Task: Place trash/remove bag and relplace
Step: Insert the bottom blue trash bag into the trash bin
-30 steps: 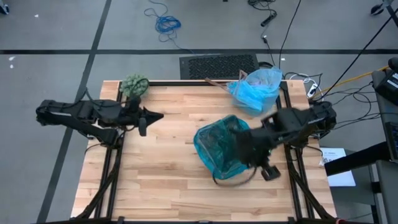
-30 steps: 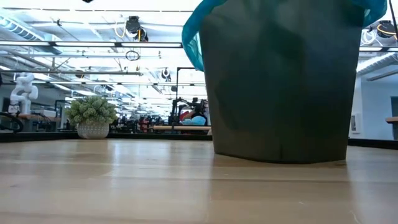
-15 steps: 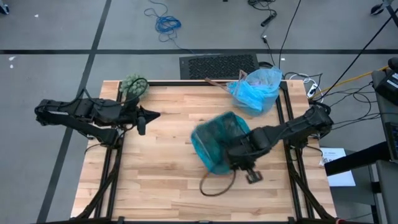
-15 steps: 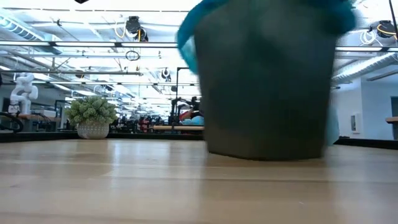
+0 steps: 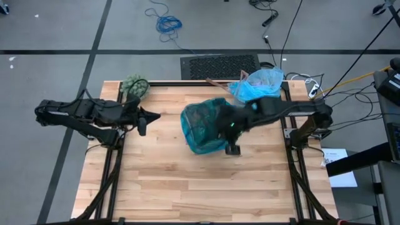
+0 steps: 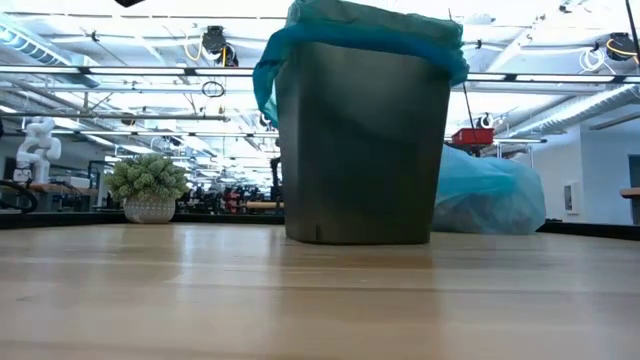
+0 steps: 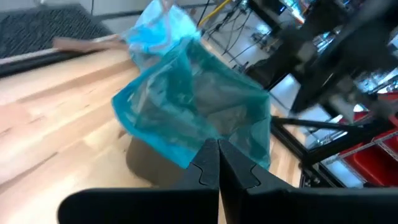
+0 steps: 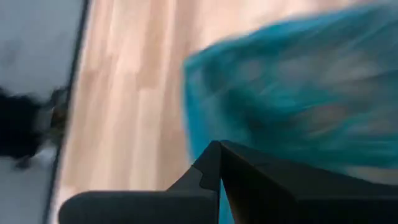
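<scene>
The bag point(image 5: 257, 89), light blue, thin and crinkly, sits slumped at the table's point(image 5: 162, 181) far right edge; probably light and slippery, best pinched at its bunched top. Right pincer point(image 5: 232, 149) is clenched empty beside the teal-lined bin point(image 5: 203, 128); left pincer point(image 5: 156, 116) clenched, waiting.

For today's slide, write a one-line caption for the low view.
A dark bin lined with a teal bag stands on the wooden table, a tied blue bag behind it.

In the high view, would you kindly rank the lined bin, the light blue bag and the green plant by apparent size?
1. Lined bin, largest.
2. Light blue bag, close behind; the right arm hides part of the bin, so this order is unsure.
3. Green plant, clearly smallest.
</scene>
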Robot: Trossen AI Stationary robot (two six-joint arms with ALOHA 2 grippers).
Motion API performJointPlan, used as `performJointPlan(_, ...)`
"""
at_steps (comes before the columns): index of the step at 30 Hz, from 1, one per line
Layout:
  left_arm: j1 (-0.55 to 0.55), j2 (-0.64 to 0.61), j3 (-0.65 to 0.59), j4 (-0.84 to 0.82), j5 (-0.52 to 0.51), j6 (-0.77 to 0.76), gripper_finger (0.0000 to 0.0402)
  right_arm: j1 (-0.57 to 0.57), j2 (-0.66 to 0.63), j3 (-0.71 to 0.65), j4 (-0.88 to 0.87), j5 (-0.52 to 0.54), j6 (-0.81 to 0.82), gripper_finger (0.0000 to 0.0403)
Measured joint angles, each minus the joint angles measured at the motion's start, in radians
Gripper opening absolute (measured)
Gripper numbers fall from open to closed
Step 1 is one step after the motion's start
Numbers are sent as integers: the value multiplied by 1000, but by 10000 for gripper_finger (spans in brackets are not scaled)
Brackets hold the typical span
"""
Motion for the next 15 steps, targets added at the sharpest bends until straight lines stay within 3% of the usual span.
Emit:
performJointPlan(5, 0, 3, 0, -85, 2, -40, 0, -105, -3, 140, -44, 233, -111, 0)
performJointPlan(15, 0, 23, -1, -95, 0, -66, 0, -502, 66, 57, 56, 146, -366, 0)
